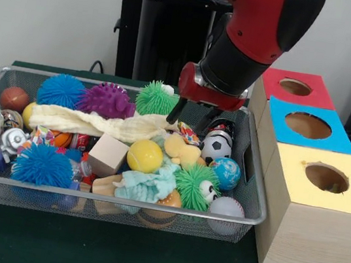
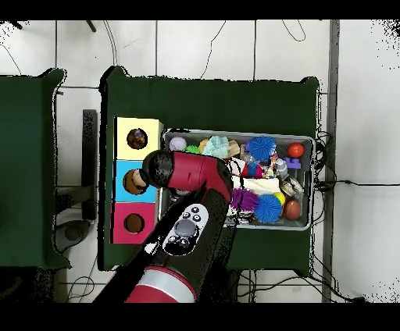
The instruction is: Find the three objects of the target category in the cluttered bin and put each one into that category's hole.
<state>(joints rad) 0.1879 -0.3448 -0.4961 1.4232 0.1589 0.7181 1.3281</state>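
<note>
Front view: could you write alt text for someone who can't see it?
A red and black robot arm holds its gripper, jaws open, over a toy-crammed wire bin. Beside it stand three wooden boxes, the nearest with a round hole in its yellow top.

Dotted fabric piece [image 1: 188,133] in bin [image 1: 255,183], by soccer ball.

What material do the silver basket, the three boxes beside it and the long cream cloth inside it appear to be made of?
The silver wire-mesh basket looks like metal: fine shiny mesh under a thick bright rim. The three boxes seem pale unpainted wood, with visible grain on the sides; their red, blue and yellow tops look matte, perhaps paper or paint. The long cream cloth appears soft woven fabric, crinkled and folded.
</note>
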